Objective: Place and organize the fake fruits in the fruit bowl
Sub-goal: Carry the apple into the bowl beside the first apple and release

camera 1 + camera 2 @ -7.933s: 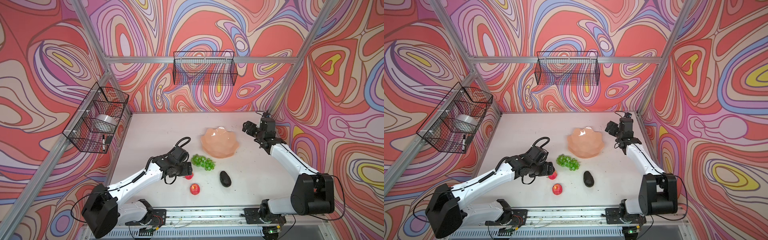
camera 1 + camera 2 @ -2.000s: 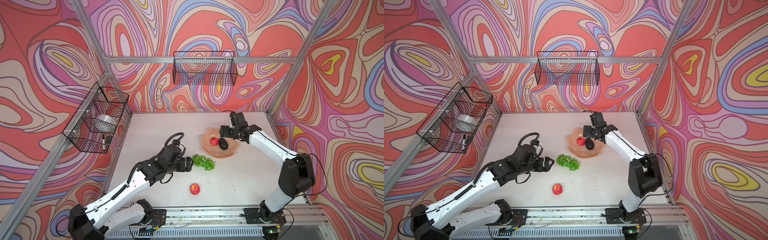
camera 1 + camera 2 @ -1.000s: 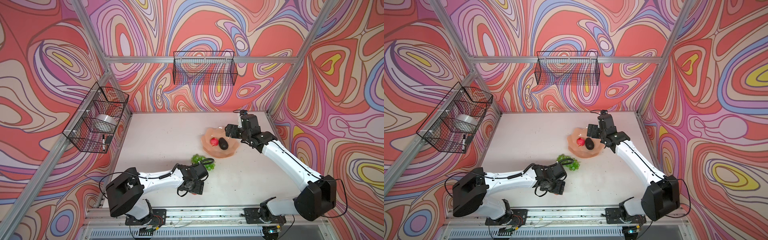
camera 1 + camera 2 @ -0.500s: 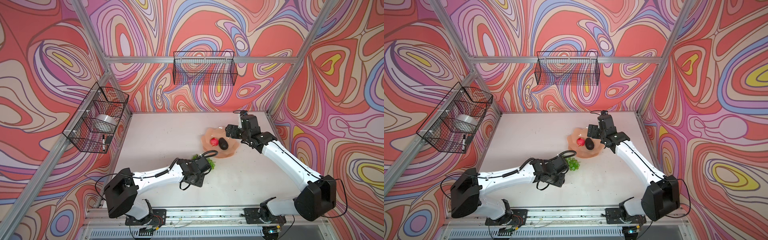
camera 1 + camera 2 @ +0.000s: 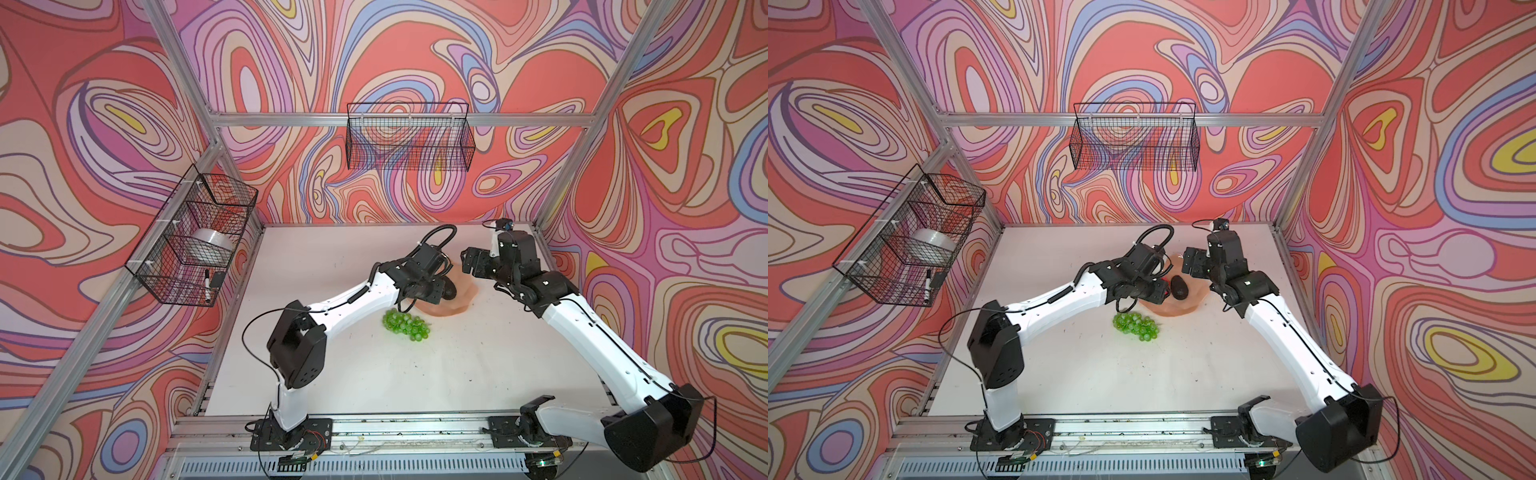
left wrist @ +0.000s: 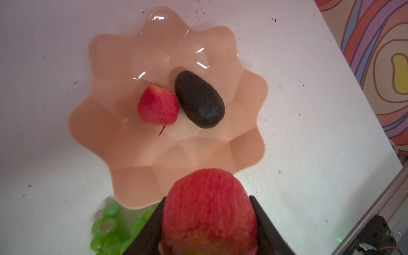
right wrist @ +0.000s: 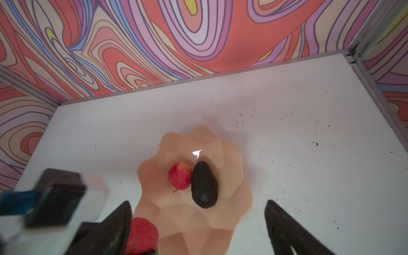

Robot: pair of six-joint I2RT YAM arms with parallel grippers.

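Observation:
My left gripper [image 6: 207,198] is shut on a red apple [image 6: 209,212] and holds it above the near rim of the peach fruit bowl [image 6: 242,143]. Inside the bowl a second red apple [image 6: 157,106] lies against a dark avocado [image 6: 198,99]. The green grapes [image 5: 405,324] lie on the table just in front of the bowl [image 5: 463,291]. In both top views the left gripper [image 5: 1158,291] covers the bowl's left part. My right gripper [image 7: 198,231] stands open and empty above the bowl's far right side, and its view also shows the held apple [image 7: 142,234].
A black wire basket [image 5: 409,137] hangs on the back wall. Another wire basket [image 5: 195,237] on the left wall holds a tape roll and a marker. Aluminium frame posts stand at the table corners. The two wrists are close together over the bowl.
My left gripper closed on the apple near the table's front and carried it up and back to the bowl. The right arm has risen a little and shifted sideways.

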